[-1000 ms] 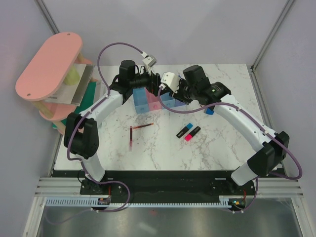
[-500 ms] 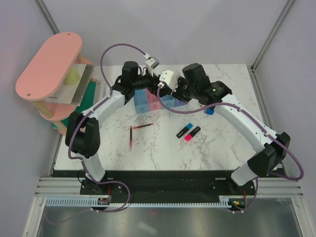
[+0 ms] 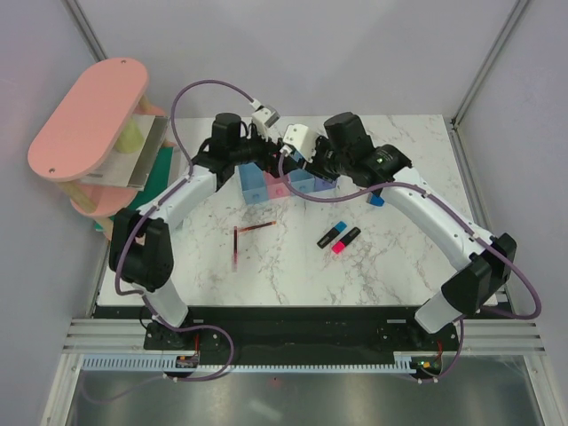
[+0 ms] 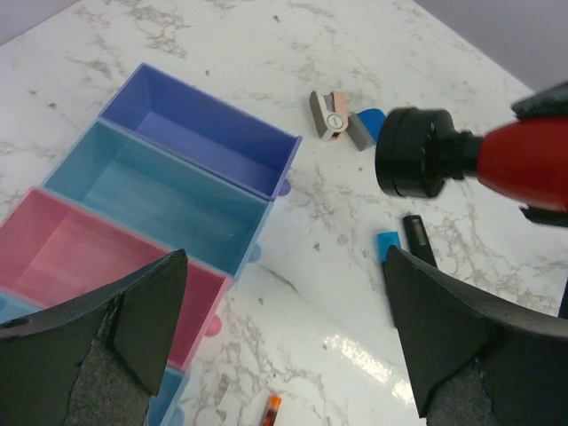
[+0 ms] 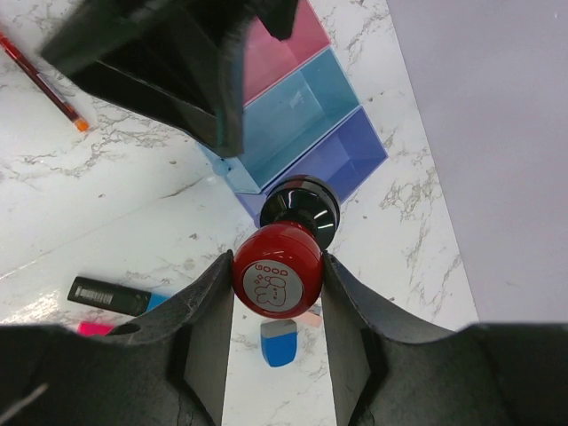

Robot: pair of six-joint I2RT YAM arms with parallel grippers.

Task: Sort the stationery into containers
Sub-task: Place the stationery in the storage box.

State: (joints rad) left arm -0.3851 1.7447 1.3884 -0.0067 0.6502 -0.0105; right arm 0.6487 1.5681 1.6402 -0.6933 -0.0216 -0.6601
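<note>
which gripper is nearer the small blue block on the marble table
Right. The right gripper, shut on the red-and-black stamp, hangs near the blue block; the left gripper is farther off, above the row of plastic bins.

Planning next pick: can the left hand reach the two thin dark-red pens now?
Probably yes: the left hand is open and empty, and the two thin dark-red pens lie in the open nearer its base, nothing over them.
</note>
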